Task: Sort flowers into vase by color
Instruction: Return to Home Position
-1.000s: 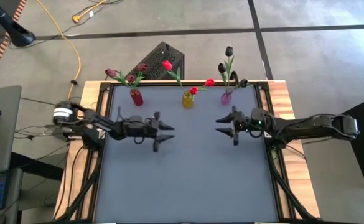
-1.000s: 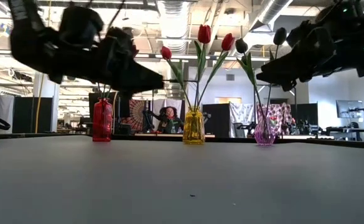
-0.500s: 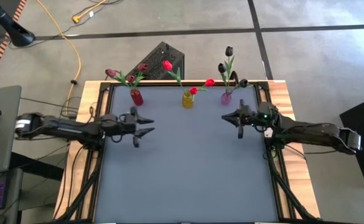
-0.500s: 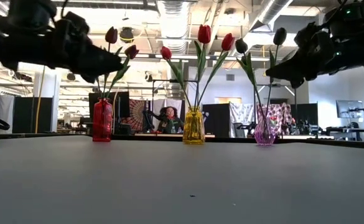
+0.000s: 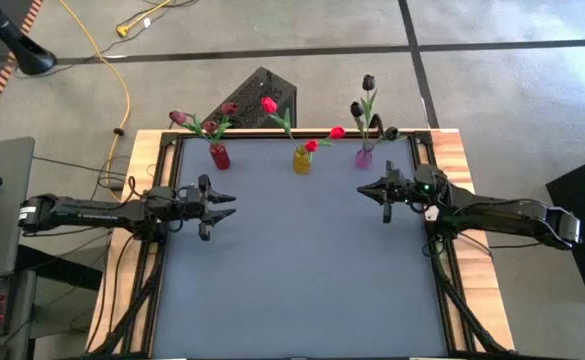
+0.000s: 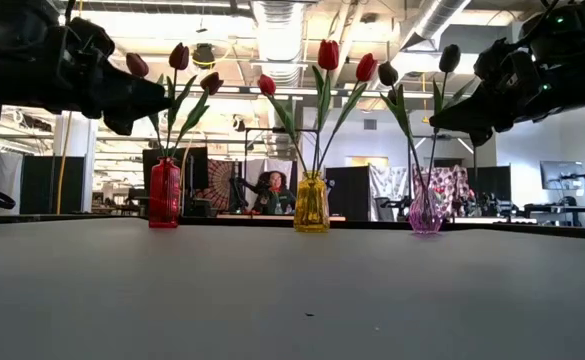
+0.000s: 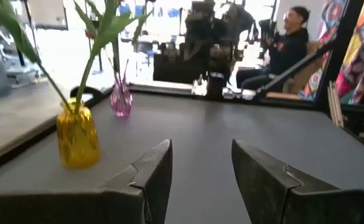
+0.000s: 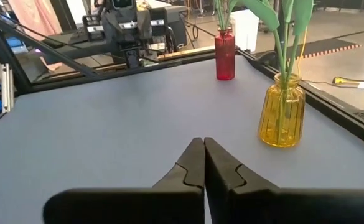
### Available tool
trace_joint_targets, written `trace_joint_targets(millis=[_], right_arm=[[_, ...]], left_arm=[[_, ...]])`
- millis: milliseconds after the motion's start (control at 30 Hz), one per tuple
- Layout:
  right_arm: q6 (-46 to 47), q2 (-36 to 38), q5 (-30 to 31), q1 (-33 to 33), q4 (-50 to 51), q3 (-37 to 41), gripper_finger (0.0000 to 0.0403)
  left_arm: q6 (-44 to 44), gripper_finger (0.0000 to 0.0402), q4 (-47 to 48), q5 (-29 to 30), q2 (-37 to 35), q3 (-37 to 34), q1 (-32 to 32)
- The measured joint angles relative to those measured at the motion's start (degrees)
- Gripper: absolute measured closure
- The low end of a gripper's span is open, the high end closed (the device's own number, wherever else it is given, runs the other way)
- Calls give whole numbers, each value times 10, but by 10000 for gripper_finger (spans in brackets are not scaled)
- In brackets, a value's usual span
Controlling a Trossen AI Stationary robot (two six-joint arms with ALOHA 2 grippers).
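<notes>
High view, table (image 5: 302, 270): you see no loose stem on the grey surface; every flower stands in a vase along the far edge.
Red vase (image 5: 219, 157): left end of the row; holds three dark maroon tulips (image 5: 209, 127).
Yellow vase (image 5: 301, 160): middle of the row; holds three bright red tulips (image 5: 269, 104).
Purple vase (image 5: 364, 157): right end of the row; holds three black tulips (image 5: 368, 81).
Progress: judged from this layout, your sort is complete, with one colour per vase. Only parking the arms appears to remain.
Left end effector (image 5: 230, 205): released and empty, its fingers standing apart in the left wrist view. It hovers by the table's left edge, on the near side of the red vase and clear of it.
Right end effector (image 5: 362, 188): clenched on nothing, its fingers pressed together in the right wrist view. It sits near the purple vase, on its near side, not touching it.
Flowers relative to the end effectors: all lie beyond both fingertips toward the far edge. The maroon tulips are nearest the left arm and the black tulips nearest the right. Neither end effector touches any stem.
Low view: both end effectors hang well above the table, at about the height of the tulip heads.
Person (image 6: 269, 190): seated in the room beyond the table, behind the yellow vase.
</notes>
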State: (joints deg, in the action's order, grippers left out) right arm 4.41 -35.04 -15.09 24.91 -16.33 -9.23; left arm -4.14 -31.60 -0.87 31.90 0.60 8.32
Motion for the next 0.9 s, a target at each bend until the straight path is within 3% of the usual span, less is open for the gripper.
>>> trace_joint_targets(millis=[233, 467, 733, 900], right_arm=[[1, 55, 39, 0, 66, 0, 380], [2, 84, 79, 0, 114, 0, 378], [-15, 85, 163, 0, 130, 0, 371], [-19, 85, 180, 0, 131, 0, 366]], left_arm=[[-26, 246, 106, 1, -78, 0, 0], [-19, 246, 155, 29, -143, 0, 0], [1, 246, 164, 105, -156, -1, 0], [-41, 246, 168, 138, -156, -1, 0]])
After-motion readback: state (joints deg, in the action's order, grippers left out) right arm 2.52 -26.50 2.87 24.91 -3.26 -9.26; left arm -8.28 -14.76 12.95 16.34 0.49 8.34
